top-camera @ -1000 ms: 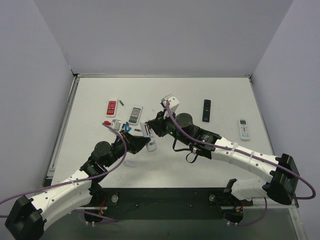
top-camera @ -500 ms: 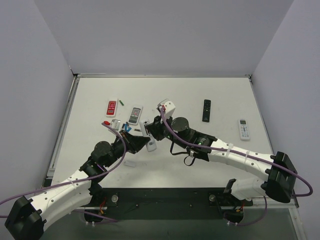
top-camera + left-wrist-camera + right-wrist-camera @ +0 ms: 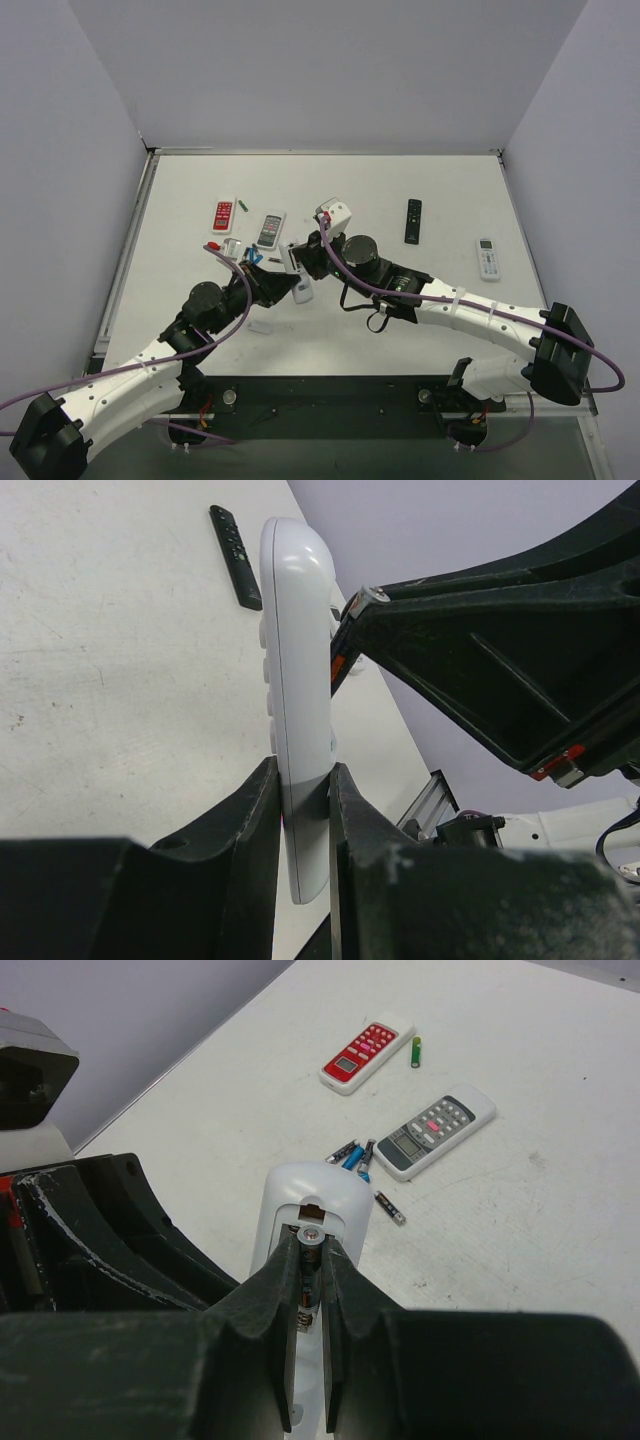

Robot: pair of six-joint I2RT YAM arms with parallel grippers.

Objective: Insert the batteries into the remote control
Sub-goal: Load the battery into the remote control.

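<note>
I've got the left gripper (image 3: 302,820) clamped on one end of the remote control (image 3: 295,710), one jaw on the button face and one on the back. The remote sits a bit left of the desk's (image 3: 380,180) middle (held well above the desk). I read this as a fixture grip: it turns the open battery recess toward the right arm.

The right gripper (image 3: 312,1290) is pinched together on a battery (image 3: 311,1245), held lengthwise in line with the recess, metal end just showing between the fingers (image 3: 288,1320). I can't tell if it's seated, since the fingers cover most of the bay.

The spare batteries (image 3: 350,1152) lie loose toward the left edge beside the grey remote (image 3: 437,1130). A green battery (image 3: 416,1052) lies by the red remote (image 3: 366,1057), further back.

My judgement is mid-insertion. The next move needs a push against the spring without levering the remote out of the left jaws.
</note>
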